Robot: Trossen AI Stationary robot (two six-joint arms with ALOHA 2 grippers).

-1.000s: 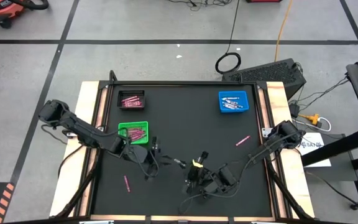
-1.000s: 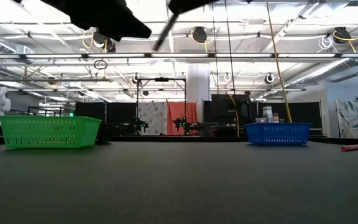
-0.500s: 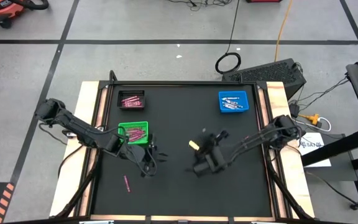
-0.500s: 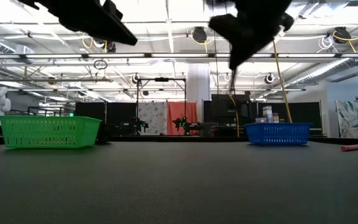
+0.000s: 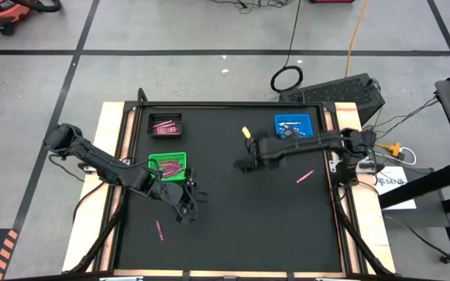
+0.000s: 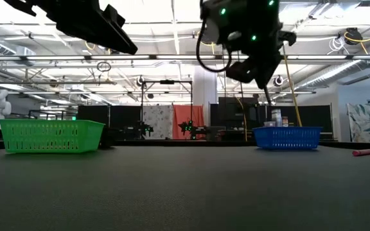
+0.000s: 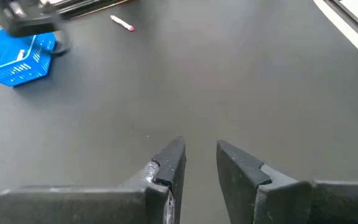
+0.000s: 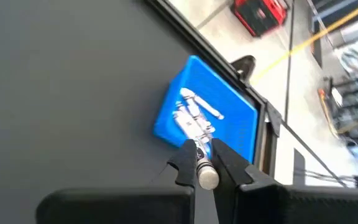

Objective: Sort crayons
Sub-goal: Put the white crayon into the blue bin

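White crayon (image 8: 206,176) pinched in right claw (image 8: 205,163) near blue tray (image 8: 229,118), left claw (image 7: 197,163) spread.

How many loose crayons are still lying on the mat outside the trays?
2: one pink crayon on the mat's right side, below the blue tray, and another pink crayon at lower left, below the green tray. The arms may hide others.

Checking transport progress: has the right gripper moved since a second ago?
Yes. The right gripper, shut on a white crayon, swung from the table's middle toward the blue tray.
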